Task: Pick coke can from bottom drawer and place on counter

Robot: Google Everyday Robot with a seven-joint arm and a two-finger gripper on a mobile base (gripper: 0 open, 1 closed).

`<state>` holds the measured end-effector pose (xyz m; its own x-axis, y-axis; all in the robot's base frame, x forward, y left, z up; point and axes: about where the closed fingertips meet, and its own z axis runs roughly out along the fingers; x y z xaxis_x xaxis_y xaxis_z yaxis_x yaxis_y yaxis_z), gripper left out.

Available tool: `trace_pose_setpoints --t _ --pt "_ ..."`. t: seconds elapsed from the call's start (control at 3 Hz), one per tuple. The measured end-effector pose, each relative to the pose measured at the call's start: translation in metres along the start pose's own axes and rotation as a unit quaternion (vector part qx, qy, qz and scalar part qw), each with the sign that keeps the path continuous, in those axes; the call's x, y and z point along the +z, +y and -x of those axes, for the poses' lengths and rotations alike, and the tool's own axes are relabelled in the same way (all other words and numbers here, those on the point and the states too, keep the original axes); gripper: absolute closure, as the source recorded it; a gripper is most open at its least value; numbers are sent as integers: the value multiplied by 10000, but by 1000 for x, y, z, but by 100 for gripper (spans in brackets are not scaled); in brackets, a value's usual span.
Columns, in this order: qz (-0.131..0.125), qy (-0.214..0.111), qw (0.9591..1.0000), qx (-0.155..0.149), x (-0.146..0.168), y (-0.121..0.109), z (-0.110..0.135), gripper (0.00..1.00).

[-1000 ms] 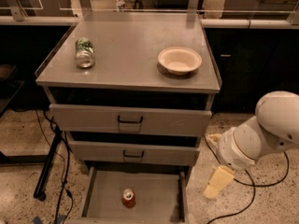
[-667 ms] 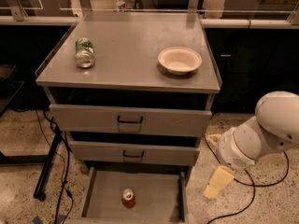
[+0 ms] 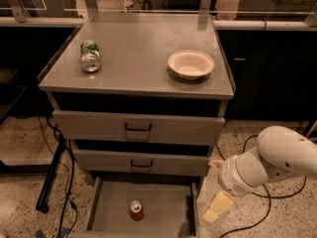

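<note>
The coke can (image 3: 136, 210), small and red with a silver top, stands upright in the middle of the open bottom drawer (image 3: 163, 209), a flat grey tray pulled out at the foot of the cabinet. The counter (image 3: 138, 48) is the wide grey top of the cabinet above. My gripper (image 3: 216, 208), with pale yellow fingers, hangs low at the right of the drawer, outside its right wall and apart from the can. The white arm (image 3: 270, 165) reaches in from the right.
A green-and-white can (image 3: 90, 55) lies on its side on the counter's left. A cream bowl (image 3: 191, 64) sits on its right. Two taller drawers with black handles (image 3: 137, 128) are shut. Black cables and a stand leg (image 3: 49, 182) lie on the speckled floor at left.
</note>
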<state>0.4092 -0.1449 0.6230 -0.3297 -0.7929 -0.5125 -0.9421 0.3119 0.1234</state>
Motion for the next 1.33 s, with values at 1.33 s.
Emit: trace_pose_setpoints --t 1.33 --pt "-11 -576 9983 49 76 -13 -13 0"
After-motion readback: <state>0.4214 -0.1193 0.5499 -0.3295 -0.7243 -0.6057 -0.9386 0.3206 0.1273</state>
